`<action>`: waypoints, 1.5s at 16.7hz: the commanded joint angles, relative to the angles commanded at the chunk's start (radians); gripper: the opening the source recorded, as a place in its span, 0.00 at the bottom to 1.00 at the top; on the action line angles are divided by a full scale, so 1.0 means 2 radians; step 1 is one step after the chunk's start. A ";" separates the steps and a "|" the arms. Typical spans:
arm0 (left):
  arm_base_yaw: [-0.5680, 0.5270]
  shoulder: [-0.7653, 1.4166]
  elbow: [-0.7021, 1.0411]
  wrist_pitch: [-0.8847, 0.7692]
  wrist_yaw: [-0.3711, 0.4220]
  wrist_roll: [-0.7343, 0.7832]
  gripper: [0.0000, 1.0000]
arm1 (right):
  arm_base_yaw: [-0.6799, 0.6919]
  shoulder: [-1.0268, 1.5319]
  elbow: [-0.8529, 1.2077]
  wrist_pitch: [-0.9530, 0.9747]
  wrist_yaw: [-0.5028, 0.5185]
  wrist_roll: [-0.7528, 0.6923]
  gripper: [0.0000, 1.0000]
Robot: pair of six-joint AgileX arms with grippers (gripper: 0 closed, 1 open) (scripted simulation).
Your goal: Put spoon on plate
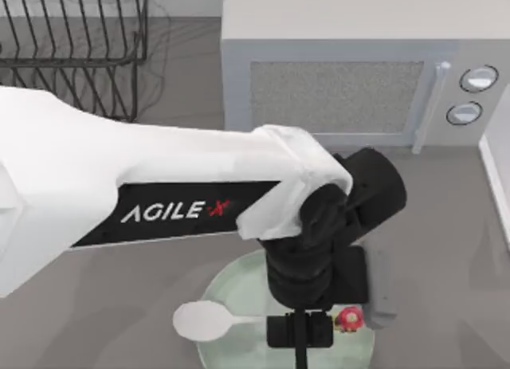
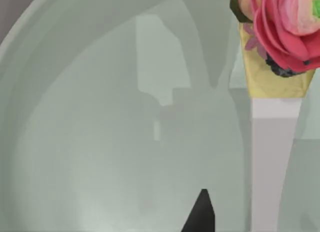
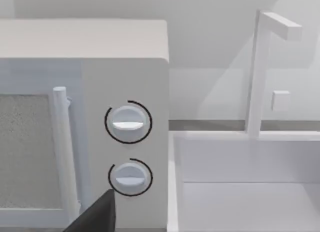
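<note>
We see a glossy, smooth plate (image 1: 231, 285) under a matt white spoon (image 1: 205, 319). Behind stands a thin black wire rack (image 1: 80, 42). Our tabletop (image 1: 119, 305) looks matt grey.

White spoon (image 1: 209, 319) lies across mint plate (image 1: 239, 349), bowl apparently overhanging its left rim

You are working in a kitchen: a microwave (image 1: 351, 74) with two dials, a wire dish rack (image 1: 76, 42), a white sink (image 3: 245, 187) beside your grey bench (image 1: 446, 225).
</note>
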 joint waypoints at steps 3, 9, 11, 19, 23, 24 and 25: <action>0.000 0.007 -0.006 0.003 -0.002 0.000 0.00 | 0.000 0.000 0.000 0.000 0.000 0.000 1.00; 0.000 0.007 -0.006 0.003 -0.002 0.000 0.23 | 0.000 0.000 0.000 0.000 0.000 0.000 1.00; 0.000 0.007 -0.006 0.003 -0.002 0.000 0.38 | 0.000 0.000 0.000 0.000 0.000 0.000 1.00; 0.000 0.007 -0.006 0.003 -0.002 0.000 0.98 | 0.000 0.000 0.000 0.000 0.000 0.000 1.00; 0.000 0.007 -0.006 0.003 -0.002 0.000 1.00 | 0.000 0.000 0.000 0.000 0.000 0.000 1.00; 0.000 0.007 -0.006 0.003 -0.002 0.000 1.00 | 0.000 0.000 0.000 0.000 0.000 0.000 1.00; 0.000 0.007 -0.006 0.003 -0.002 0.000 1.00 | 0.000 0.000 0.000 0.000 0.000 0.000 1.00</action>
